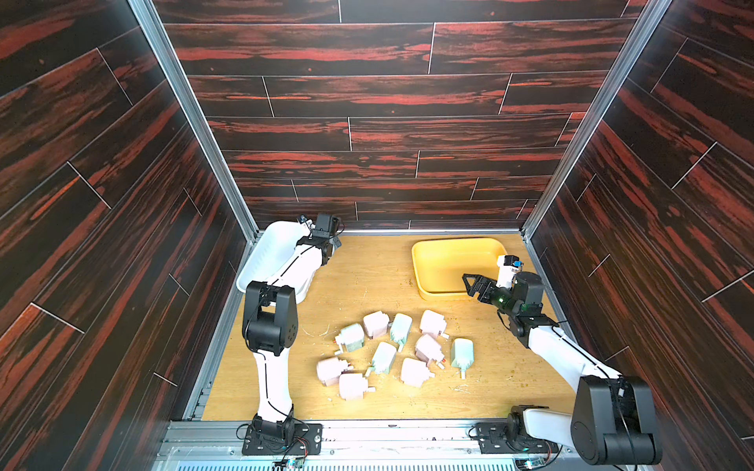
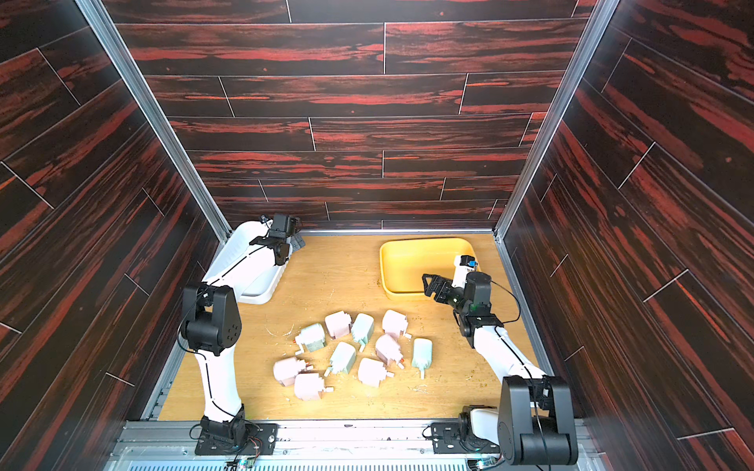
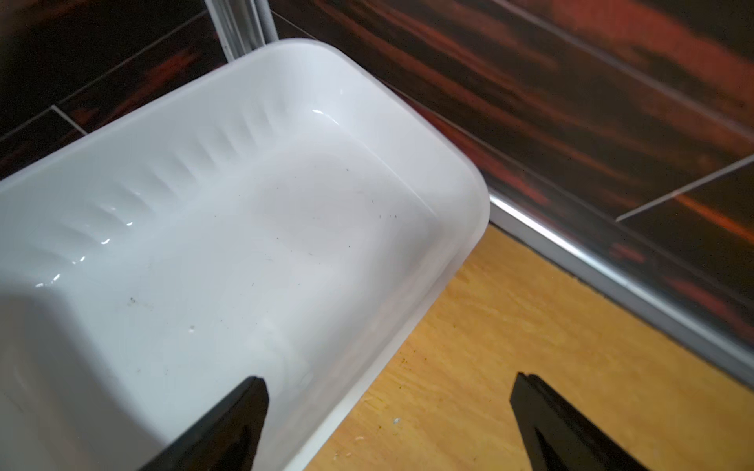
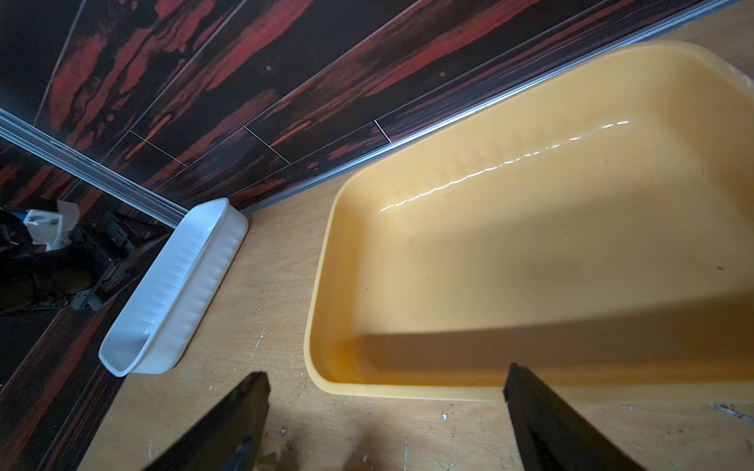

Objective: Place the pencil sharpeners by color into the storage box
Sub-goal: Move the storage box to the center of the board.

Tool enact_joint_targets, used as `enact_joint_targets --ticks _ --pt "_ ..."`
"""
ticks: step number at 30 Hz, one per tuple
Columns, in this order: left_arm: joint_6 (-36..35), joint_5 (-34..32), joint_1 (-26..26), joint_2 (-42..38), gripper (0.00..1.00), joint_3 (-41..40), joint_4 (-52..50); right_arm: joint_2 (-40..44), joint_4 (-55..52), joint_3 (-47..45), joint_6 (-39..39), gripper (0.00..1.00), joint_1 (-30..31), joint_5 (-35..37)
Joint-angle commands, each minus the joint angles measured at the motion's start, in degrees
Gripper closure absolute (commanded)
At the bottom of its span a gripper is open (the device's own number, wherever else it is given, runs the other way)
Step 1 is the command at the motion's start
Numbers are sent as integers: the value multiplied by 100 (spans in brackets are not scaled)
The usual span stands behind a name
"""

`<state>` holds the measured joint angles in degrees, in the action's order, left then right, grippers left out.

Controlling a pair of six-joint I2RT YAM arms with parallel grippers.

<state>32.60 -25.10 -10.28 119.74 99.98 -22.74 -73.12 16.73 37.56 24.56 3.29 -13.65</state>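
All ten pencil sharpeners [image 1: 398,348] lie loose in one cluster on the wooden table [image 1: 367,277], nearer the arm bases than the yellow box [image 1: 438,248]; six are pale pink and four mint green, tipped at mixed angles with their white crank stubs pointing different ways, some touching, some just apart; none sits in either container, so by my judgement the sorting has not yet begun. The yellow box stands on the far side of the cluster toward the right arm, and the white box [image 1: 265,261] stands across the table from the yellow box, against the side wall by the left arm; two containers for two colours suggests one colour each, though which goes where cannot be told. The right gripper [image 1: 475,285] hangs over the near rim of the yellow box with its jaws spread wide and nothing between them, as the right wrist view [image 4: 385,383] confirms; the left gripper [image 3: 387,391] hovers at the far end of the white box, straddling its rim, jaws equally wide and empty. Both stand well apart from the sharpeners; most likely each arm must next swing back toward the cluster to pick one.
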Motion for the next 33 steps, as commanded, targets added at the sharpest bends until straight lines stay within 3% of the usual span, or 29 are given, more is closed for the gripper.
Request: enact_joint_targets --ticks 1,7,11,20,25,33 --pt "-1379 270 155 162 0 164 -284 114 -160 173 -94 5 54 81" --pt "-2288 286 207 963 2 1113 -958 61 -236 234 -99 5 102 82" --pt "-2468 -14 220 1526 15 1867 -1438 75 -328 282 -129 6 118 140" --pt "-3016 311 220 2218 48 2939 -1743 71 -422 340 -167 6 152 225" --pt "-3112 411 220 2191 62 2808 -1713 86 -492 357 -188 6 164 294" --pt "-3693 694 219 1597 83 1812 -1090 79 -526 410 -189 6 216 308"
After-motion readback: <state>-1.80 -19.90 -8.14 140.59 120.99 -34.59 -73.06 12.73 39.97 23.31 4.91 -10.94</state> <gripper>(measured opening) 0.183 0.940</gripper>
